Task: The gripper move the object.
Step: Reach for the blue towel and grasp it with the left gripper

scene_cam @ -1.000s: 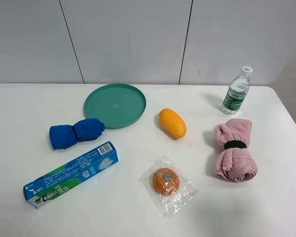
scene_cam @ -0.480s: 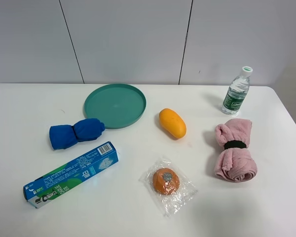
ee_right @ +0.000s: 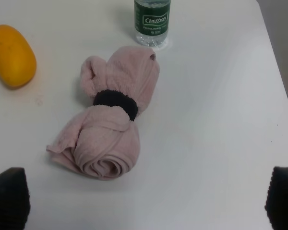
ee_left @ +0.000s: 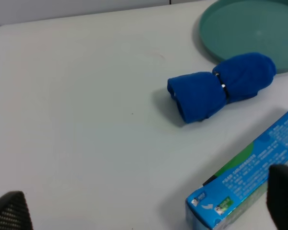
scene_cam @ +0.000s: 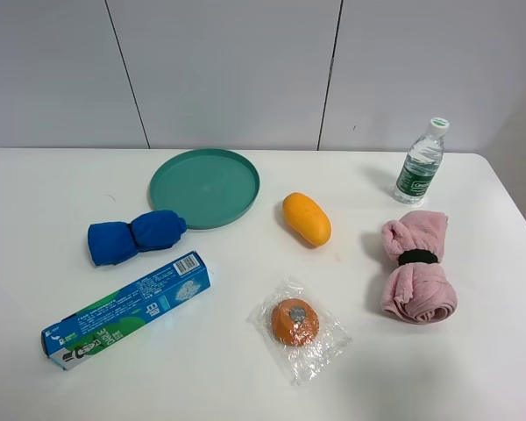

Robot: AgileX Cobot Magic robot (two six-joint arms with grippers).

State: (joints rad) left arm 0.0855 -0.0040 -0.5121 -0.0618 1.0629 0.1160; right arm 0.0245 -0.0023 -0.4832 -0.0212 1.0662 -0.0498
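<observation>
The object, a small royal-blue rolled cloth (scene_cam: pixel 136 236) cinched by a dark band, lies on the white table left of centre, beside the near-left rim of the teal plate (scene_cam: pixel 205 187). It also shows in the left wrist view (ee_left: pixel 221 86). My left gripper (ee_left: pixel 146 208) is open and empty, its black fingertips (ee_left: pixel 9 213) wide apart, with the cloth ahead of it and well apart from it. My right gripper (ee_right: pixel 144 199) is open and empty, well apart from the pink rolled towel (ee_right: pixel 110 124). Neither arm shows in the exterior high view.
A blue-green toothpaste box (scene_cam: pixel 127 309) lies just in front of the cloth. An orange-yellow oval fruit (scene_cam: pixel 306 218), a bagged orange (scene_cam: pixel 295 322), the pink towel (scene_cam: pixel 415 266) and a water bottle (scene_cam: pixel 420 162) lie to the right.
</observation>
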